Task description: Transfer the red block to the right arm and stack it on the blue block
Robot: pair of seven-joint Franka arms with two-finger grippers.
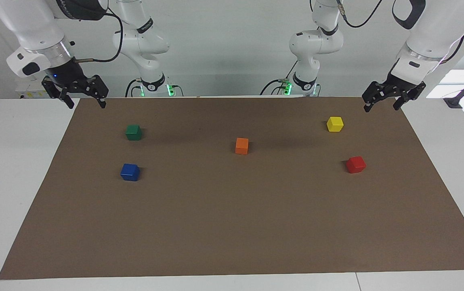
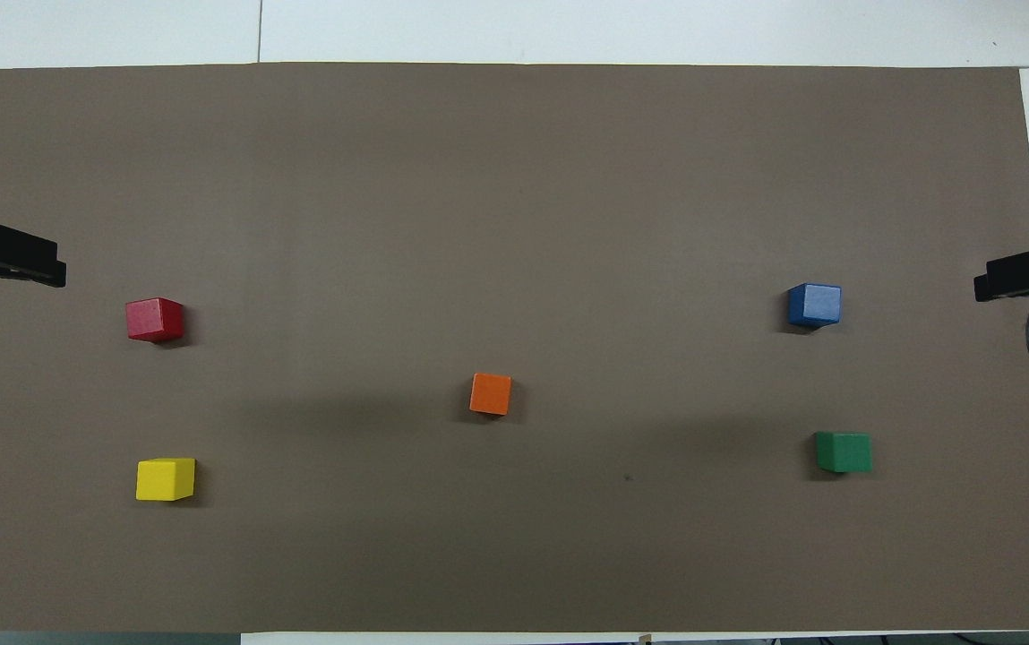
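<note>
Both grippers are hanging wide apart and holding nothing, each raised over a side end of the brown mat (image 1: 232, 226) covering the desk (image 1: 17, 182). Left gripper (image 1: 382, 103) is waiting above its end, with the red block lying near it and the yellow block sitting farther out. Right gripper (image 1: 86, 103), blue light glowing, is hovering at its own end; the blue block is lying near it, the green block farther out. The orange block (image 1: 242, 146) is resting midway between them.

On the brown mat (image 1: 232, 226), the red cube sits closest to my left gripper, the blue cube closest to my right one, and the orange cube (image 1: 242, 146) lies midway between both.
</note>
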